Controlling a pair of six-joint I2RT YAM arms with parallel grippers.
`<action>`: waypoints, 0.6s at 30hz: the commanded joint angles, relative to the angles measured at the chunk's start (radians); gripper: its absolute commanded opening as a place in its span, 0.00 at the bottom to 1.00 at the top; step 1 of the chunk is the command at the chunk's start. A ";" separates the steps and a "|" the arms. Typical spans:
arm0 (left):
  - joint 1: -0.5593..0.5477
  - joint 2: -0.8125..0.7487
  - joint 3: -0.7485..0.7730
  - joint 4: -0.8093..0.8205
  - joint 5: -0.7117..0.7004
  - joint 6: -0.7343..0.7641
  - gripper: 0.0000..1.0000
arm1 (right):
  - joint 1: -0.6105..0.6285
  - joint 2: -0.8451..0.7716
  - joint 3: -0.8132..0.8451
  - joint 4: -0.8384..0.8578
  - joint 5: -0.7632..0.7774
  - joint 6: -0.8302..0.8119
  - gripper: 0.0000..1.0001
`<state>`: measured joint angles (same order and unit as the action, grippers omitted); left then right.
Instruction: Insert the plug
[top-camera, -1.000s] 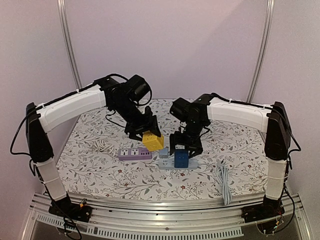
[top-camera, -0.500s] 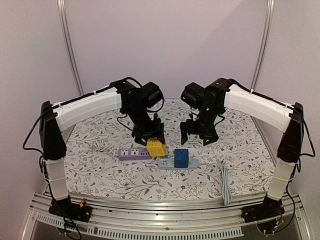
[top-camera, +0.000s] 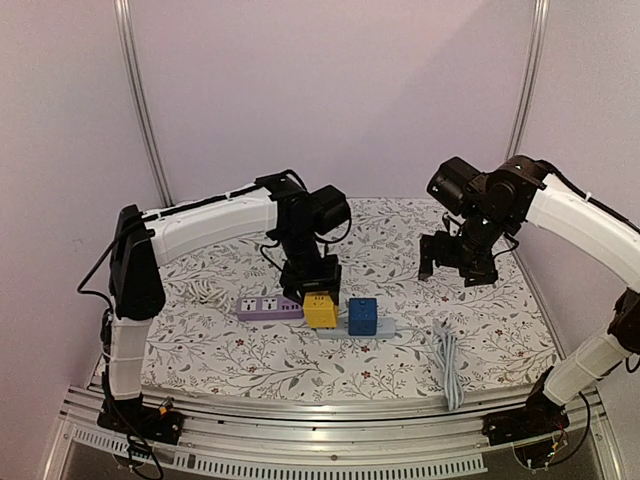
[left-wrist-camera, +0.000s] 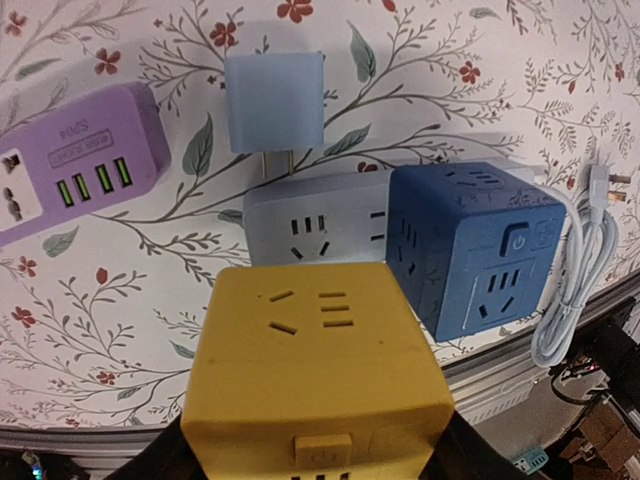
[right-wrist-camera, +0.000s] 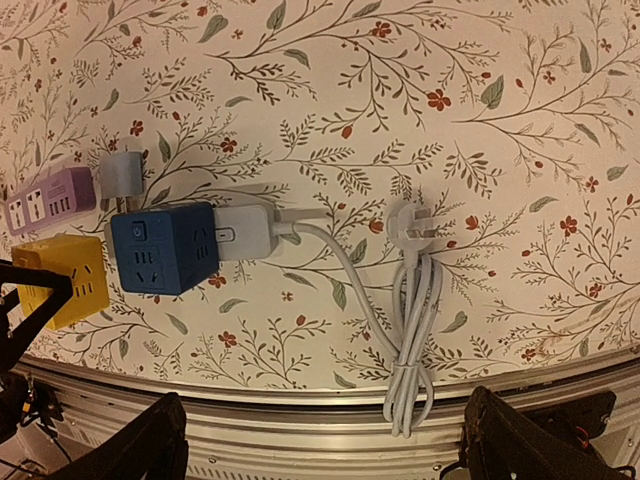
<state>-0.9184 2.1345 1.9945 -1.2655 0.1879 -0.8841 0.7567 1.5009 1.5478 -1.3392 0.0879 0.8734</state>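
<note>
Counter under a floral-print cloth, two white-and-black arms reaching in from the near edge.

Left arm stretches to mid-counter. Left claw points down, clamped on the yellow plastic cube plug and gripping its sides. Right arm is raised over the far right of the counter, right claw with jaws wide apart, nothing between them, well apart from the strips.

Purple plastic power strip lies flat left of centre. Pale grey plastic power strip lies just right of it, nearly in line.

White coiled cable bundle with a plug head lies on the near right, its lead running to the grey strip's right end. Smaller white cord sits at the left edge.

Blue plastic cube socket sits on the right part of the grey strip. The yellow cube is over that strip's left end, just beside the blue cube, between it and the purple strip. Whether it is seated, cannot tell. In the left wrist view one outlet of the grey strip shows bare past the yellow cube.

Light blue square adapter at the grey strip's far side, prongs toward it.
</note>
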 joint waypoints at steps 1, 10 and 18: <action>-0.024 0.031 0.029 -0.015 -0.008 -0.019 0.00 | -0.003 -0.062 -0.067 -0.038 0.035 0.053 0.95; -0.033 0.069 0.064 0.023 0.003 -0.019 0.00 | -0.004 -0.123 -0.114 -0.041 0.045 0.080 0.95; -0.031 0.104 0.079 -0.006 -0.023 0.006 0.00 | -0.003 -0.162 -0.135 -0.063 0.051 0.090 0.95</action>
<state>-0.9367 2.2189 2.0506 -1.2549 0.1860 -0.8909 0.7567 1.3693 1.4269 -1.3434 0.1104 0.9459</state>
